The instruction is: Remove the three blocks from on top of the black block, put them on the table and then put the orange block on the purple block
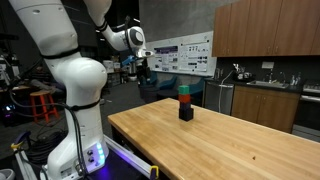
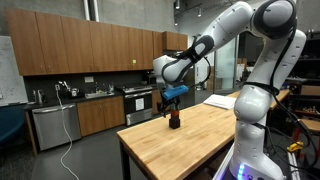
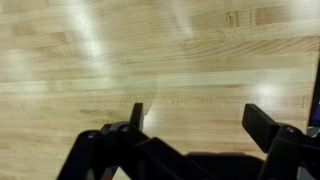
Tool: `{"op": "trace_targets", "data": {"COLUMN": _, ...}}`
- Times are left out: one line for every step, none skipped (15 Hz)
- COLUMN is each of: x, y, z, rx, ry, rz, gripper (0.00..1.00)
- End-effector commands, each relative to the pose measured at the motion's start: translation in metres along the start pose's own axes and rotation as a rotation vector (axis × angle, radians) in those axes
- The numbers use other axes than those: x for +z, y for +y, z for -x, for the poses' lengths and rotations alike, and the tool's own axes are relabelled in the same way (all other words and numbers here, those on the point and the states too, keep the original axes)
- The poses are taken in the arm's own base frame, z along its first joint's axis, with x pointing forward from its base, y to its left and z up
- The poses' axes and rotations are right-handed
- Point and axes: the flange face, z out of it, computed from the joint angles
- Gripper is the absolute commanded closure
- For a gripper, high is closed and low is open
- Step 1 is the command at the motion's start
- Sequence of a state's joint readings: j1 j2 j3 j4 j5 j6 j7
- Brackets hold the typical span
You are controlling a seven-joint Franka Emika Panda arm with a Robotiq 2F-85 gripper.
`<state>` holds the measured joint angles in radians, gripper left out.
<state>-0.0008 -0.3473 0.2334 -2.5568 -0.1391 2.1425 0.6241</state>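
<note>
A small stack stands on the wooden table in both exterior views. The green block is on top, the orange block under it, then the very dark purple block, with the larger black block at the bottom. The stack is tiny and dark in an exterior view. My gripper hangs above the table, off to the side of the stack, and also shows in an exterior view. In the wrist view the gripper is open and empty over bare table; no blocks show there.
The robot base stands at the table's corner. Wooden cabinets and a counter run behind the table. A red stool stands on the floor. A white sheet lies on the table's far end.
</note>
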Motion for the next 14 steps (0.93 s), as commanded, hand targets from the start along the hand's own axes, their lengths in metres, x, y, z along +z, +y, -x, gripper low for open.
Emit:
{"op": "trace_targets", "data": {"x": 0.016, "y": 0.036, "z": -0.011, "rx": 0.096, "ry": 0.017, "rz": -0.023, "gripper": 0.00}}
{"op": "trace_targets", "data": {"x": 0.020, "y": 0.046, "z": -0.015, "rx": 0.127, "ry": 0.014, "rz": -0.029, "gripper": 0.00}}
{"op": "trace_targets", "data": {"x": 0.024, "y": 0.057, "z": -0.019, "rx": 0.165, "ry": 0.010, "rz": -0.032, "gripper": 0.00}}
{"op": "trace_targets", "data": {"x": 0.027, "y": 0.071, "z": -0.024, "rx": 0.209, "ry": 0.008, "rz": -0.032, "gripper": 0.00}}
{"op": "trace_targets", "data": {"x": 0.029, "y": 0.083, "z": -0.027, "rx": 0.246, "ry": 0.008, "rz": -0.033, "gripper": 0.00}}
{"op": "trace_targets", "data": {"x": 0.030, "y": 0.096, "z": -0.032, "rx": 0.278, "ry": 0.009, "rz": -0.035, "gripper": 0.00}}
{"op": "trace_targets", "data": {"x": 0.029, "y": 0.108, "z": -0.036, "rx": 0.281, "ry": 0.016, "rz": -0.030, "gripper": 0.00}}
{"op": "trace_targets", "data": {"x": 0.028, "y": 0.119, "z": -0.039, "rx": 0.285, "ry": 0.019, "rz": -0.024, "gripper": 0.00}}
{"op": "trace_targets", "data": {"x": 0.025, "y": 0.130, "z": -0.042, "rx": 0.288, "ry": 0.027, "rz": -0.016, "gripper": 0.00}}
{"op": "trace_targets", "data": {"x": 0.022, "y": 0.141, "z": -0.045, "rx": 0.272, "ry": 0.038, "rz": -0.009, "gripper": 0.00}}
{"op": "trace_targets", "data": {"x": 0.019, "y": 0.150, "z": -0.049, "rx": 0.256, "ry": 0.047, "rz": 0.001, "gripper": 0.00}}
{"op": "trace_targets", "data": {"x": 0.016, "y": 0.156, "z": -0.053, "rx": 0.237, "ry": 0.057, "rz": 0.007, "gripper": 0.00}}
{"op": "trace_targets", "data": {"x": 0.013, "y": 0.162, "z": -0.057, "rx": 0.216, "ry": 0.066, "rz": 0.012, "gripper": 0.00}}
{"op": "trace_targets", "data": {"x": 0.011, "y": 0.167, "z": -0.062, "rx": 0.191, "ry": 0.074, "rz": 0.012, "gripper": 0.00}}
